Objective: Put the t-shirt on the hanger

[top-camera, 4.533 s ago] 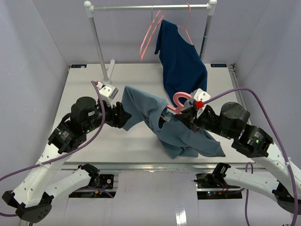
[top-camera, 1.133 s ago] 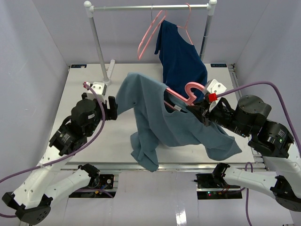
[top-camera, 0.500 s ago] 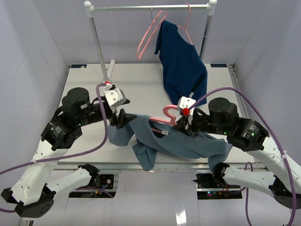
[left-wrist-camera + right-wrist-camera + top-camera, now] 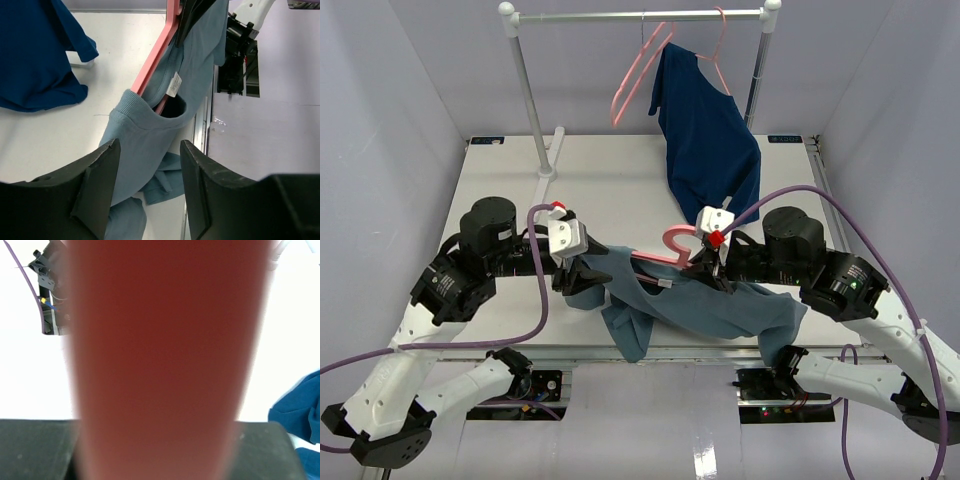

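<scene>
Left fingers [image 4: 97, 187] spread wide, nothing pinched, poised just above the blue-grey t-shirt [image 4: 145, 135] near its collar. Right fingers [image 4: 30, 450] closed on the pink hanger [image 4: 156, 57] close under its hook, judging from the top view; in the right wrist view, only a reddish blur across the frame. T-shirt draped from the hanger between the two arms, lower part hanging in the air near the front edge. One arm of the hanger inside the neck opening, beside the label [image 4: 173, 84]; the other arm not clear to tell.

Seemingly in the middle of the threading step: hanger half in, shoulders not yet seated. Next, probably: to close the left fingers on the collar rim or the near shoulder, then to draw the cloth over the free end, with the hanger kept steady by the right. Needs a thin pinch of one layer only; otherwise a risk of closing the neck opening.
</scene>
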You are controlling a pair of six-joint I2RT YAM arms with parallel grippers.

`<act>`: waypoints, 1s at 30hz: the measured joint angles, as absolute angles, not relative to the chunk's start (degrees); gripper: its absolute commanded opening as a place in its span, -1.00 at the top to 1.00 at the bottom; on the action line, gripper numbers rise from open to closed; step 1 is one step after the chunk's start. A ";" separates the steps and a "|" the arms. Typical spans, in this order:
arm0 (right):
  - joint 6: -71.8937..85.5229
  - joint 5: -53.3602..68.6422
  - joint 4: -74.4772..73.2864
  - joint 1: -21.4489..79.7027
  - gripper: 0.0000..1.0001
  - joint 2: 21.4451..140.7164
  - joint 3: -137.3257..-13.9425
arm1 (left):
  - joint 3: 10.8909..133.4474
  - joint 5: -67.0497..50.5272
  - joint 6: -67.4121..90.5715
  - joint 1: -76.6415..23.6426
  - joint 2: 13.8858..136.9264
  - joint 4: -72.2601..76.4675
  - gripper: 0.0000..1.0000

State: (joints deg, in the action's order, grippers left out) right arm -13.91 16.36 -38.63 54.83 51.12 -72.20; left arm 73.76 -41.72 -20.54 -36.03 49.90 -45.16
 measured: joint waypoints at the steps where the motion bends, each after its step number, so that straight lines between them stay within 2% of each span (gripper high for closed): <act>1: -13.89 16.53 -38.63 54.83 0.85 51.13 -72.20 | 73.76 -41.84 -20.58 -36.03 50.29 -45.21 -0.26; 4: -13.89 16.69 -38.45 54.79 0.85 51.24 -72.20 | 73.76 -42.21 -20.58 -36.05 51.80 -45.41 -0.35; 14: -13.91 16.08 -38.01 54.37 0.85 52.02 -72.20 | 73.76 -42.70 -20.60 -36.14 56.20 -46.23 -0.43; 30: -14.05 14.07 -38.76 54.78 0.84 52.12 -72.20 | 74.78 -41.27 -20.63 -36.14 51.44 -41.09 -0.50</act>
